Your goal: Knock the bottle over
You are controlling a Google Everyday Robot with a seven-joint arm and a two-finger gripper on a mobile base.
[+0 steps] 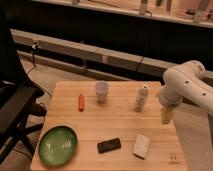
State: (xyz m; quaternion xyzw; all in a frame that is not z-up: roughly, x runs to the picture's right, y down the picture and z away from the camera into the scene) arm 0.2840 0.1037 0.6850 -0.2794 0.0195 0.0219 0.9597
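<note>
A wooden table (pixel 120 125) seen from above its near edge, with six loose things on it, one of each.

My gripper (pixel 166 115) hangs from my white arm (pixel 187 85) over the right edge of the table, pointing down, about halfway between the far and near right corners. It holds nothing. I cannot tell whether it is spread or closed.

The bottle (pixel 142 98) stands upright toward the far right corner, just beside my gripper on its left and a little farther back, not touching it. It is slim, whitish and pale-capped, and taller than the cup. I judge it light, stiff plastic, narrow in the base and so easy to tip. It needs no grasp. A sideways push high up, near the cap, should topple it, while a low push might only slide it across the smooth wood.

The count:
- One bottle.
- One short white cup (pixel 102 92), upright near the middle of the far edge, well apart from the bottle.
- One small orange stick (pixel 81 101), lying toward the far left.
- One green plate (pixel 74 140), at the near left corner.
- One flat black object (pixel 109 145), by the middle of the near edge.
- One pale rectangular block (pixel 141 146), toward the near right corner.
</note>
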